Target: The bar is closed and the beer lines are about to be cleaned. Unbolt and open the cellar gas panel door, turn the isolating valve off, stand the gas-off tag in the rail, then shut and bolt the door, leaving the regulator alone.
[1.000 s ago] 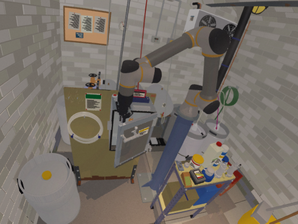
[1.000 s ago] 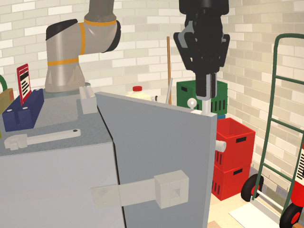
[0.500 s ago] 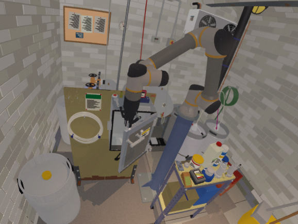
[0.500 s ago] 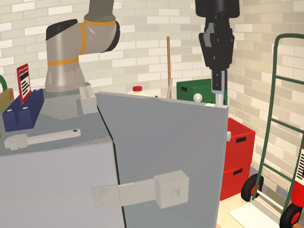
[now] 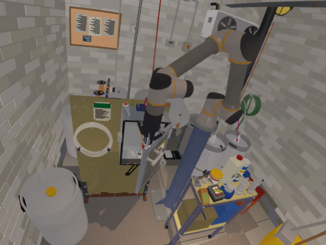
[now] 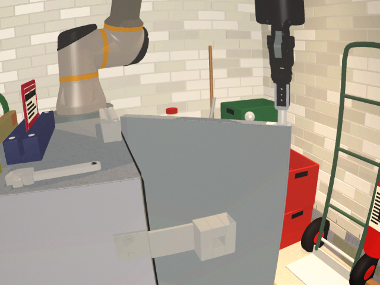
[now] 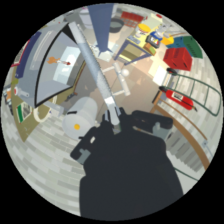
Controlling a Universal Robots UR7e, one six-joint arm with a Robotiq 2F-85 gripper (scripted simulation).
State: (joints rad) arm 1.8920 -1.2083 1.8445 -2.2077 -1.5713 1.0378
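Note:
A short grey peg (image 6: pixel 281 117) stands up from the free top corner of the grey panel door (image 6: pixel 215 196), and my gripper (image 6: pixel 281 105) comes down on it from above. The door (image 5: pixel 153 156) stands swung well out from the panel box (image 5: pixel 131 141), with its pull handle (image 7: pixel 121 79) and slide bolt on the outer face. Inside the open box I see an orange valve with a red-tipped lever (image 7: pixel 58 61). The red gas-off tag (image 6: pixel 29 104) stands in the blue rail (image 6: pixel 26 138) on top of the box. My gripper is closed around the door's peg.
A large white drum (image 5: pixel 52 203) stands on the floor left of the board. A cluttered trolley (image 5: pixel 222 189) and the arm's blue pedestal (image 5: pixel 189 166) stand to the right of the door. Red crates (image 6: pixel 299 196) and a green hand truck (image 6: pixel 353 159) lie beyond the door's free edge.

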